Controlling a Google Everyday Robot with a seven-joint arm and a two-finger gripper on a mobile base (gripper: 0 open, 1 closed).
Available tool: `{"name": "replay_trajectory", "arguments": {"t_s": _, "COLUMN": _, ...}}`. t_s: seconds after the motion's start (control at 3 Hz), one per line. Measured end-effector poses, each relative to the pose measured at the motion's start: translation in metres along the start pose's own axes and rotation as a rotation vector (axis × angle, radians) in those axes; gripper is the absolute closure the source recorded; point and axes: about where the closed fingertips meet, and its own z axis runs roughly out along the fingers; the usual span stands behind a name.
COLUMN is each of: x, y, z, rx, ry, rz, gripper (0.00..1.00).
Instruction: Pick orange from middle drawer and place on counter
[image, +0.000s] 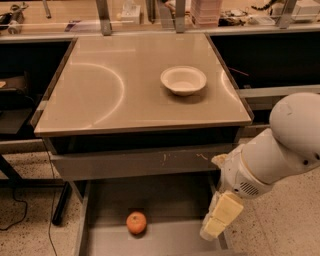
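Orange (136, 222) lies in the middle drawer (172, 236), left of my claw (212, 230) by its right wall; it is wide open.

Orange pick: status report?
Gripper low at middle drawer right side, apart from orange. Orange on drawer floor, left-centre in view. Nothing between them.

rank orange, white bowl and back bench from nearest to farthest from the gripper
The gripper is low right, at the middle drawer.
1. orange, to its left, in that drawer
2. white bowl, on the counter
3. back bench, behind the counter
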Motion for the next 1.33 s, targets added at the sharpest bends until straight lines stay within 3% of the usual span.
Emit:
{"name": "replay_trajectory", "arguments": {"t_s": 0.33, "x": -0.001, "y": 0.000, "z": -0.001, "rx": 0.001, "ry": 0.000, "rz": -0.001, "gripper": 0.00}}
{"name": "replay_trajectory", "arguments": {"t_s": 0.67, "x": 0.006, "y": 0.004, "z": 0.032, "rx": -0.036, "ry": -0.075, "rz": 0.041, "gripper": 0.00}}
{"name": "replay_trajectory", "arguments": {"t_s": 1.0, "x": 0.009, "y": 0.003, "z": 0.093, "rx": -0.098, "ry": -0.184, "rz": 0.081, "gripper": 0.00}}
{"name": "replay_trajectory", "arguments": {"t_s": 1.33, "x": 0.016, "y": -0.006, "z": 0.149, "rx": -0.157, "ry": -0.236, "rz": 0.116, "gripper": 0.00}}
